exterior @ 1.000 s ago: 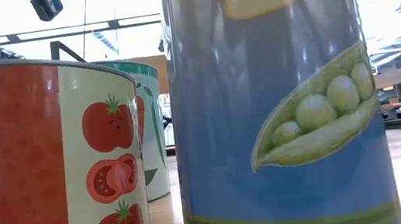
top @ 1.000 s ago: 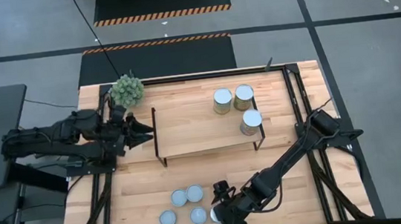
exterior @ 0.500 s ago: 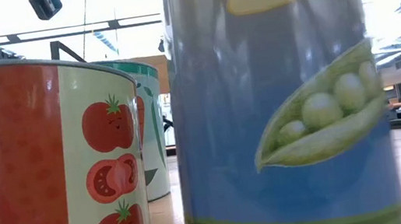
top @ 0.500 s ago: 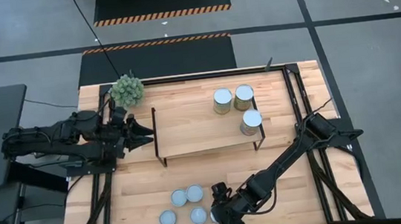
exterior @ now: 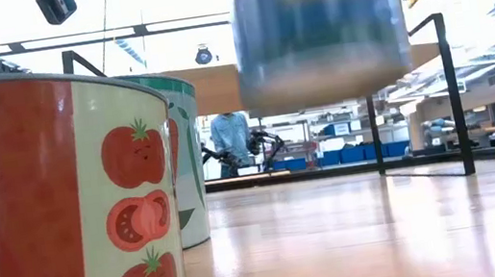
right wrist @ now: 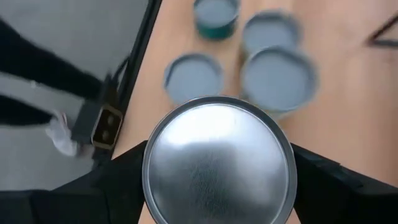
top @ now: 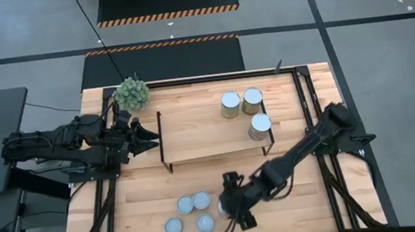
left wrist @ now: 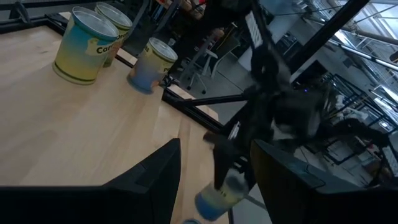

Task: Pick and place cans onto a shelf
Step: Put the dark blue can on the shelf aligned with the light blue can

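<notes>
My right gripper (top: 229,205) is shut on a blue can with a pea picture and a silvery top (right wrist: 217,160), held above the table's near part. In the low view only the can's blurred lower end (exterior: 319,26) shows, well above the wood. Several cans with blue-grey tops (top: 194,213) stand on their bases on the table just left of it. Three cans (top: 244,110) stand on the right part of the light-wood shelf (top: 194,137). My left gripper (top: 151,137) is open and empty at the shelf's left end. My right gripper pinches the can's side wall just below the top rim (right wrist: 149,177) between its two fingers (right wrist: 121,186), one on each side. The fingers come from above and point down. The can hangs upright below them, lifted clear of the table.
A green ball-shaped plant (top: 131,91) stands at the table's far left corner. A tomato can (exterior: 53,205) and a green can (exterior: 184,157) stand close to the low camera. A person (exterior: 231,141) shows in the room beyond. Black frame rails (top: 306,98) run along the table's sides.
My right gripper has risen and gone toward the table's far edge with the pea can. The can stood on the table a second ago, turned a little, and now hangs clear of the wood.
</notes>
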